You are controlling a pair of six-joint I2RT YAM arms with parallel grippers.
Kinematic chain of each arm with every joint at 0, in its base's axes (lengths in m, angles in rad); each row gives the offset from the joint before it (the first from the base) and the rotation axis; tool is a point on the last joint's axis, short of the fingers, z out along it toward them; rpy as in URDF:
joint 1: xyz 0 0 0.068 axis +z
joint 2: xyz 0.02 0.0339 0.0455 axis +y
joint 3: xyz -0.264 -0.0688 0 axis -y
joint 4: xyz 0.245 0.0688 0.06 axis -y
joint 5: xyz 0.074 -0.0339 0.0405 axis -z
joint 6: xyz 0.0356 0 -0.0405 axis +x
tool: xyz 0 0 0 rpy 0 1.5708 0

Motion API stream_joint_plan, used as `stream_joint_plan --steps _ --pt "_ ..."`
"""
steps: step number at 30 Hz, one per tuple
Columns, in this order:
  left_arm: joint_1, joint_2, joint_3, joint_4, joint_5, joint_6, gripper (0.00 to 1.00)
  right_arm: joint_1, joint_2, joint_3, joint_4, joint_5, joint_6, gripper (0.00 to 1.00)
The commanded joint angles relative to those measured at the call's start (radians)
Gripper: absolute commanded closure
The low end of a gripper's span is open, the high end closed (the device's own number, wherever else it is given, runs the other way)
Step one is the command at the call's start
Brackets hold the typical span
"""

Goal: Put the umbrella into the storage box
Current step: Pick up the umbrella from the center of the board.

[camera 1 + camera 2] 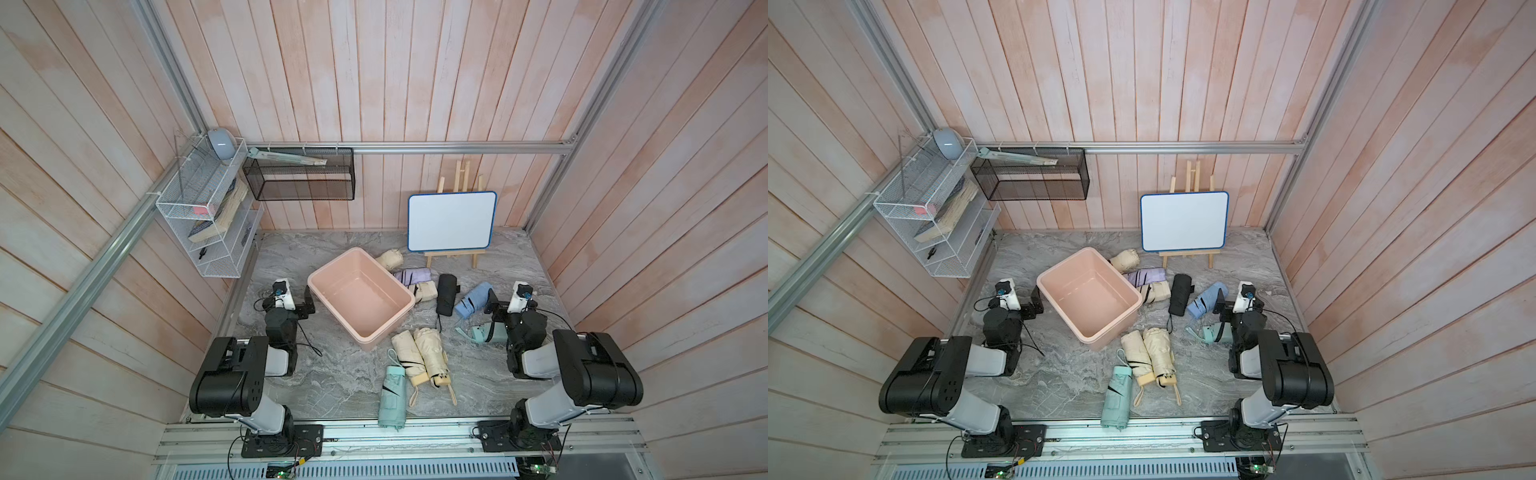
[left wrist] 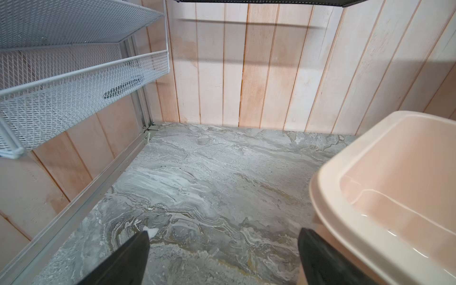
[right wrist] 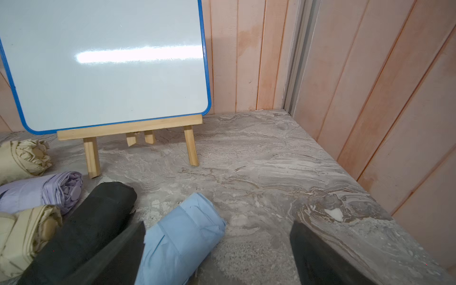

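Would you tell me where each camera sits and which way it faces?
Both top views: high above the front edge, looking down; left arm, right arm, pale pink plastic storage box.
Left wrist: on the left arm, facing white wire shelf rack; open left gripper.
Right wrist: on the right arm, facing blue-framed whiteboard; open right gripper beside light blue folded umbrella.
Shared: top and left wrist views show the box.

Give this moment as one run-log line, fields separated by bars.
storage box: empty | umbrellas: all outside box | left gripper: open, empty | right gripper: open, near blue umbrella
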Motion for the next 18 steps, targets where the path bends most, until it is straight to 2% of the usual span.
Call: stream_joint_plan --steps 1,15,18 --pt "-0.001 0.004 -0.001 0.019 0.007 0.001 0.0 -0.003 -0.005 0.014 0.006 -0.008 -0.009 0.02" --pt "-0.001 0.0 -0.008 0.026 0.004 0.0 0.0 -0.004 -0.005 0.015 0.005 -0.009 -0.009 0.02" --pt "0.0 -0.051 -0.016 0.003 -0.023 -0.011 0.0 0.0 -0.018 0.002 0.025 0.01 -0.007 0.02"
